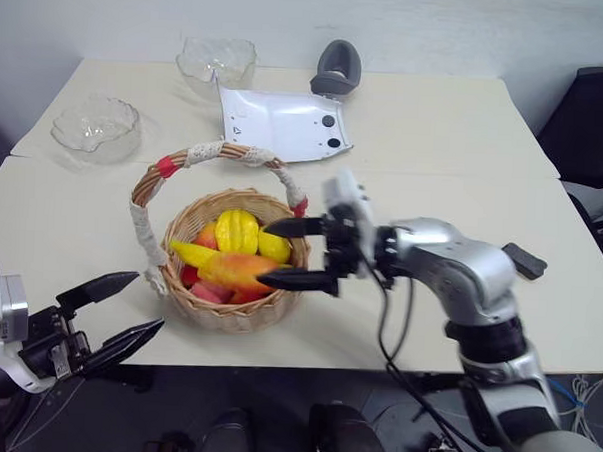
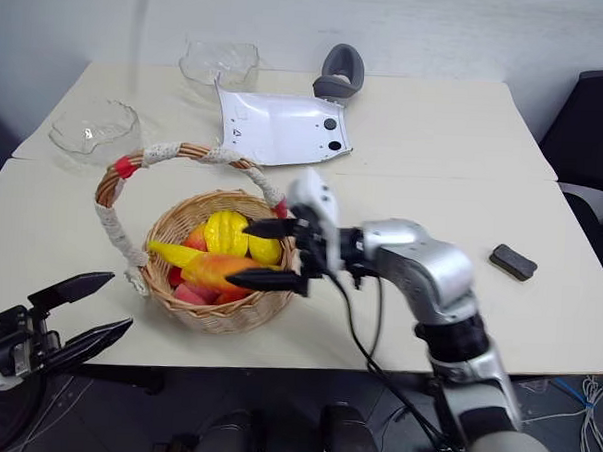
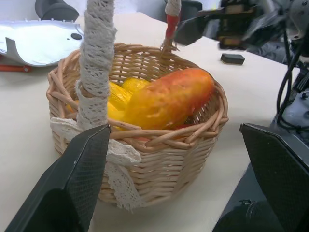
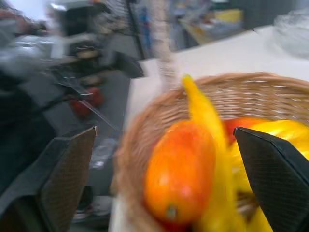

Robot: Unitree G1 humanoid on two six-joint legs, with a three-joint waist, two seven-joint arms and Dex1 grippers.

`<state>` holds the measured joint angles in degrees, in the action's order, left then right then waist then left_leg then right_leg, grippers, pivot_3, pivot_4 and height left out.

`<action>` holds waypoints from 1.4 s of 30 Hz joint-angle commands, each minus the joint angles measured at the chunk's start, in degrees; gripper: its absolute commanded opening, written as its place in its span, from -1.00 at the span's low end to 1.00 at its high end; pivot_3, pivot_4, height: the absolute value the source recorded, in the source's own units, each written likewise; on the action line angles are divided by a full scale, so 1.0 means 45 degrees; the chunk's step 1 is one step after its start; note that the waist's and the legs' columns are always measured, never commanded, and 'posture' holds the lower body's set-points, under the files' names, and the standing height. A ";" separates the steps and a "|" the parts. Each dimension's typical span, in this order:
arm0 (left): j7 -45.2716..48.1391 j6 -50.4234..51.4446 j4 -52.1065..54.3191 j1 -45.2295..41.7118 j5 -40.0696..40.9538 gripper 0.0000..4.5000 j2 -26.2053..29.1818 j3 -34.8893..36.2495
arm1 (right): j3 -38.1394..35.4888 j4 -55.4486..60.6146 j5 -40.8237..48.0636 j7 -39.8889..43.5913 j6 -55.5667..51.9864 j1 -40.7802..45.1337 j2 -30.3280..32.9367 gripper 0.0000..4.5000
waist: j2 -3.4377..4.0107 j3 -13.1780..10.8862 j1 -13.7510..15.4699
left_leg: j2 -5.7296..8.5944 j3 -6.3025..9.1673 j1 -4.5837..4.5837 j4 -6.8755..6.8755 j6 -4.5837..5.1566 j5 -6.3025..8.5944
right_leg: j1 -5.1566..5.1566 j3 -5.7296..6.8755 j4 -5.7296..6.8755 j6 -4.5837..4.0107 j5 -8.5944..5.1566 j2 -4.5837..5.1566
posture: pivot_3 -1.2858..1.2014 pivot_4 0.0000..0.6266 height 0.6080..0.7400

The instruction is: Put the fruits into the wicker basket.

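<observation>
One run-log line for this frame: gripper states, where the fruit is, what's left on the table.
right gripper: open over wicker basket | left gripper: open, empty | mango, banana: in basket | no fruit seen on table

rough woven wicker basket (image 1: 240, 305), lace cloth round its handle; glossy plastic mango (image 1: 237, 270); clear glass bowl (image 1: 96, 127) at ten o'clock.

The right arm reaches in from the right with its elbow bent, the forearm level and pointing left, ending in the right claw (image 1: 293, 254), whose two black fingers (image 1: 297, 280) stand wide apart, one above the other, with nothing between them. The left claw (image 1: 118, 310) sits low at the near left, pointing right, its fingers (image 1: 97, 289) spread and empty.
</observation>
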<state>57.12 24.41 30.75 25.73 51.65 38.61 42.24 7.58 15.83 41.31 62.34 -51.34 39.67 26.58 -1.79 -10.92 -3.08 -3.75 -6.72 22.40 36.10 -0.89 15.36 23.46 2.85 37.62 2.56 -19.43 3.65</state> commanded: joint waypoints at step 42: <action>0.0615 -0.0207 -0.1532 -0.3994 -0.0651 1.00 0.1052 -0.3238 | -0.4238 -0.1040 -0.1585 -0.0180 0.3015 -0.0528 0.1664 -0.93 | 0.0024 -0.0014 0.0065 | -0.0012 0.0011 -0.0009 -0.0009 -0.0049 -0.0028 | 0.0016 0.0008 0.0026 -0.0016 -0.0008 -0.0017 | 0.03 -0.52 1.00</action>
<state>59.14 24.97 24.31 9.43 49.80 42.95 28.96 -4.92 5.20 31.03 65.79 -35.30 38.59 32.02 -1.68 -10.99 -2.78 -3.80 -6.69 22.36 36.04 -1.10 15.22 23.51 2.87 37.73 2.48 -19.46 3.58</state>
